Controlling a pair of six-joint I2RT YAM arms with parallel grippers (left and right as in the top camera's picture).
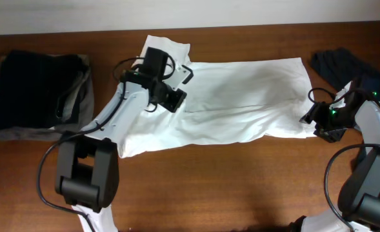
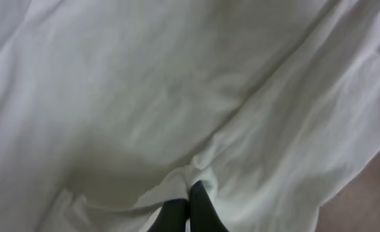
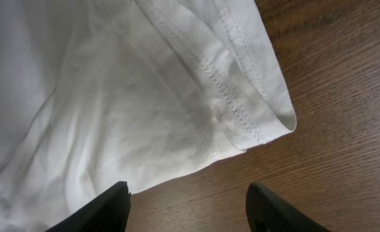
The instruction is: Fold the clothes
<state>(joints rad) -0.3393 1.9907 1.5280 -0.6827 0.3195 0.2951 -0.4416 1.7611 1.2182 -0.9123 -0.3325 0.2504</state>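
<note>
Brown wood-grain table (image 1: 241,187) fills the overhead view, with a pale strip of wall along the top. The shirt (image 1: 241,103) lies across the middle of it, long side running left to right. It is loosely rumpled and seems to be doubled on itself, though how many layers there are I cannot tell. A dark pile (image 1: 41,90) sits apart at the left edge, and a dark garment (image 1: 344,64) lies near the shirt's upper right corner.

The left gripper (image 2: 190,209) is over the shirt's upper left part. Its fingers are pressed together on a small ridge of white cloth, which puckers up around the tips. The right gripper (image 3: 186,206) hovers at the shirt's right end with fingers spread wide and nothing between them. A stitched hem (image 3: 257,125) lies just ahead of it, flat on the wood.

The cloth looks thin, light and limp. It probably keeps no shape when lifted, sagging from whatever point is pinched and dragging the rest along. The wood looks smooth, so the whole shirt may slide rather than fold over. A mid-panel pinch like the left one likely catches only the top layer. The better hold on the right is the double-stitched hem corner, which is thicker and has bare table beside it for a finger to slip under. Nothing here is fragile; bunching and split layers are the likely trouble.
</note>
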